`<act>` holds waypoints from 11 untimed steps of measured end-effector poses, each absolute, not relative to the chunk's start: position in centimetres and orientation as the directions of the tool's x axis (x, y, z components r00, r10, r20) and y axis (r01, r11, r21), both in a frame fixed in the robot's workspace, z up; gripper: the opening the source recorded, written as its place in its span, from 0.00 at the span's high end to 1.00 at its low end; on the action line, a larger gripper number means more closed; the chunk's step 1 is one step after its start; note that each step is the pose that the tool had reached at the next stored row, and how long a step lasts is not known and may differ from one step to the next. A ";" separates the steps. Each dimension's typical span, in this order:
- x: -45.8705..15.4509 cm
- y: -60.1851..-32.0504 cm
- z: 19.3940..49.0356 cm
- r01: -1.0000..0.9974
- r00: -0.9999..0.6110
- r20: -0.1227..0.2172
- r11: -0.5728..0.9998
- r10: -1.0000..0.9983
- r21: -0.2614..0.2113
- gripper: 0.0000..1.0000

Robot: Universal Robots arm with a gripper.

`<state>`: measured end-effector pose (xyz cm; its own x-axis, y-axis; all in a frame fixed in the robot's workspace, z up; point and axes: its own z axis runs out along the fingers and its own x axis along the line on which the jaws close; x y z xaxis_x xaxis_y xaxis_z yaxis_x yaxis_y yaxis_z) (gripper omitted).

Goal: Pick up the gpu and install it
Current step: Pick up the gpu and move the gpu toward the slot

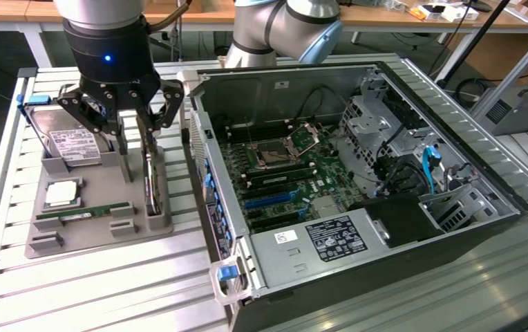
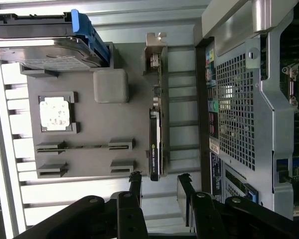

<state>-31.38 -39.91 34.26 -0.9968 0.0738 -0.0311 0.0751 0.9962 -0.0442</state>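
here, on the exterior view's left, a moulded grey plastic tray (image 1: 89, 232) props the gpu (image 1: 153, 183), a thin black card with a silver end bracket, on edge, likely so the black two-fingered gripper (image 1: 137, 155), partly open and empty, can straddle it; the open black computer case (image 1: 356, 285) stands just right.

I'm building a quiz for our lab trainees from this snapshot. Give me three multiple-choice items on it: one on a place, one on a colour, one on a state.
1. Where is the gpu? A on edge in the gray tray; B flat on the tray; C in the tool.
2. The RAM stick is: A red; B green; C white.
3. The tool is: A shut on the gpu; B shut, empty; C open.

A: it stands upright in the tray's slot.
B: its board is green.
C: its jaws stand apart with nothing between them.
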 end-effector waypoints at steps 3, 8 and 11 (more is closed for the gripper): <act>-31.4 -39.9 34.2 0.075 -0.997 -0.031 0.996 0.074 -0.045 0.58; -31.4 -39.9 34.0 0.075 -0.997 -0.031 0.996 0.074 -0.047 0.58; -31.4 -39.9 33.8 0.075 -0.997 -0.031 0.996 0.074 -0.048 0.58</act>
<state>-31.38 -39.91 33.85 -0.9968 0.0737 -0.0313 0.0751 0.9960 -0.0476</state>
